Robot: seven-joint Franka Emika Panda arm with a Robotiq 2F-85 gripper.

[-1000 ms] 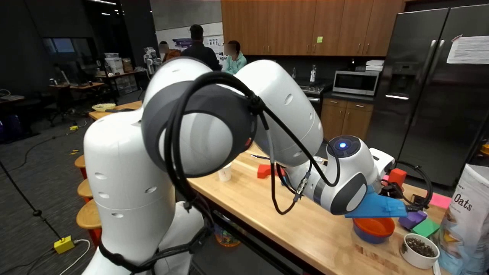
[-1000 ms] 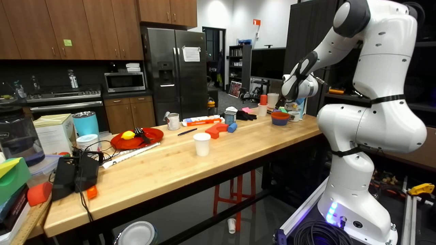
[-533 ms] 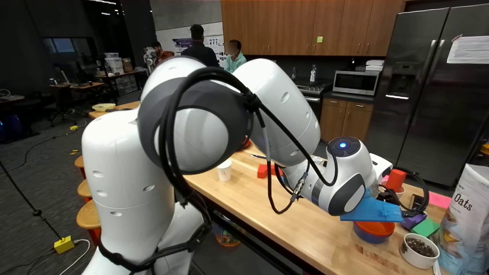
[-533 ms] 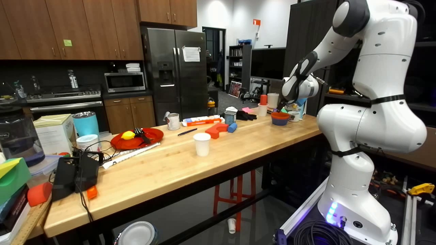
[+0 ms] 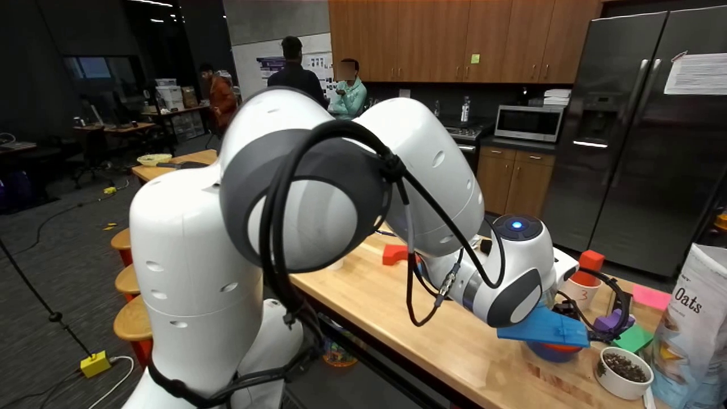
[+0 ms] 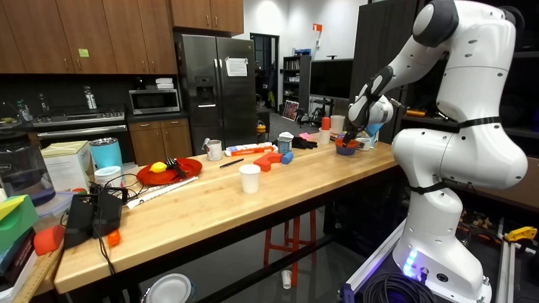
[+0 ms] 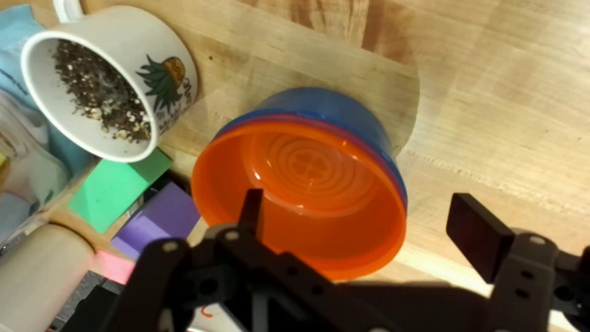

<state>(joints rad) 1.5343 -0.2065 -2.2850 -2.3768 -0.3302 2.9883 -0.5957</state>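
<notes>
In the wrist view my gripper stands open, its two dark fingers wide apart with nothing held. Below them an orange bowl sits nested in a blue bowl, with a reddish rim showing between. One finger overlaps the orange bowl's inside; the other is past its right rim, over the wooden table. Whether either finger touches the bowl I cannot tell. In an exterior view the gripper reaches down at the bowls' near edge. A blue bracket on the wrist partly hides the bowls in an exterior view.
Beside the bowls stands a white pineapple mug holding dark soil-like matter. Close by are a green block, a purple block and a white cup. An oats bag rises at the table's end.
The arm has lowered, bringing the gripper from above and behind the bowls down to the orange rim. The bowls have not visibly moved. A person in the background has walked left.
</notes>
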